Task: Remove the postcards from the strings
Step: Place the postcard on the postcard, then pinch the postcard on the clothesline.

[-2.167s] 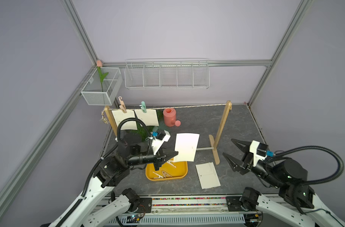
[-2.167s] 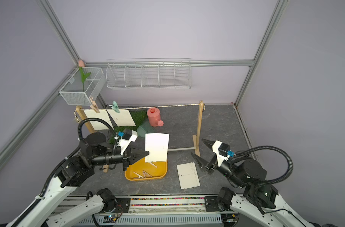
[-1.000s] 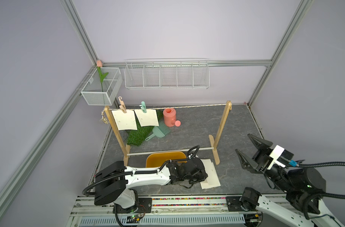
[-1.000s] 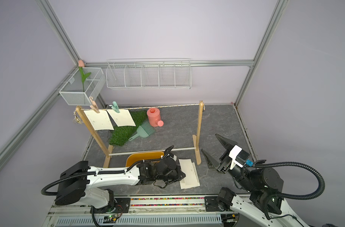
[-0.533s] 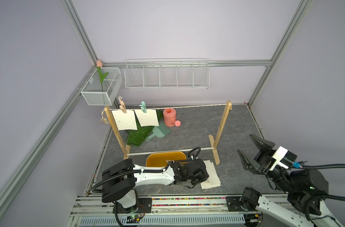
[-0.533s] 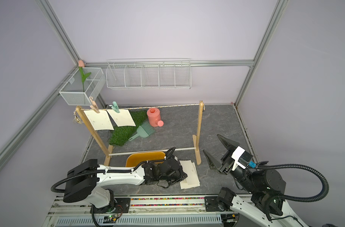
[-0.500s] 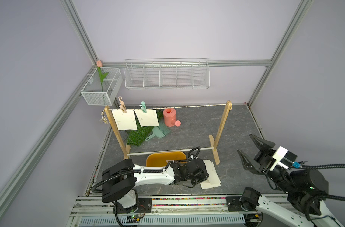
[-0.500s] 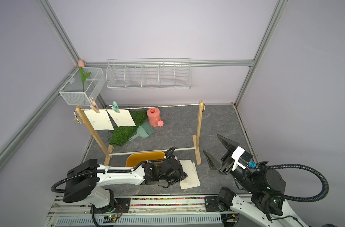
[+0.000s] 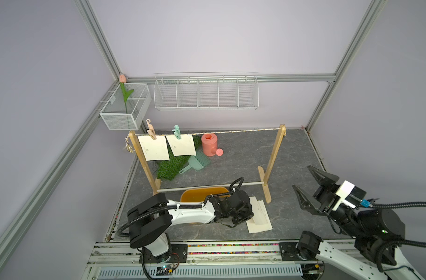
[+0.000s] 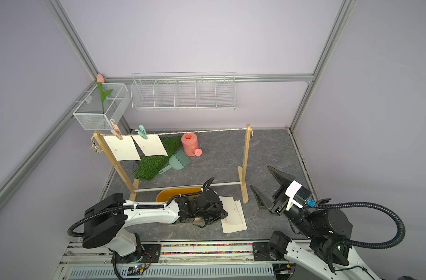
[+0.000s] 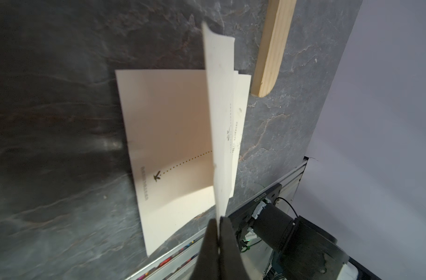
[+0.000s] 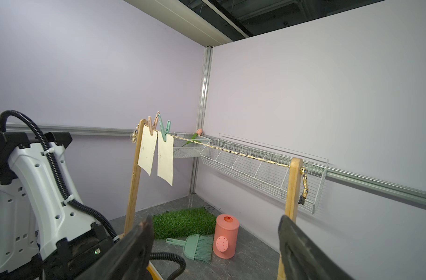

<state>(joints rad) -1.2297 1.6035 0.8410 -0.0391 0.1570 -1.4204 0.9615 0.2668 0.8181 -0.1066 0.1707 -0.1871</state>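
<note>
In both top views, the thin beige-and-white twisted twine (image 9: 243, 131) runs between two light wooden posts (image 9: 274, 155). Two cream-white paper postcards (image 9: 154, 148) hang from it at the left-post end, one under a pink plastic clothespin (image 9: 150, 128) and one under a mint-green plastic clothespin (image 9: 177, 132). A loose pile (image 9: 261, 219) of the same cream cards lies on the dark slate floor (image 9: 292, 150), just beside the right post's foot. Your left arm (image 9: 190, 214) lies low with its wrist over that pile, and its claw is hidden there. The right claw (image 9: 301, 177) hangs raised at the right side, fingers wide apart with nothing between them.

In the left wrist view, the left claw (image 11: 218, 219) is pinched together on the short edge of one cream card. This held card (image 11: 220, 109) stands on edge, its long axis running straight away from the claw, with the pile (image 11: 168, 135) flat just beneath it. I read this as the set-down. Letting go should drop it onto the pile, though it could tip to either side.

In the right wrist view, the twine (image 12: 243, 155) leads away from the open right claw (image 12: 214, 219) to the far post, where the two postcards (image 12: 164, 160) hang, well apart from it. They hang at the left arm's end of the twine, so I judge your left arm the nearer one for the next pick.
</note>
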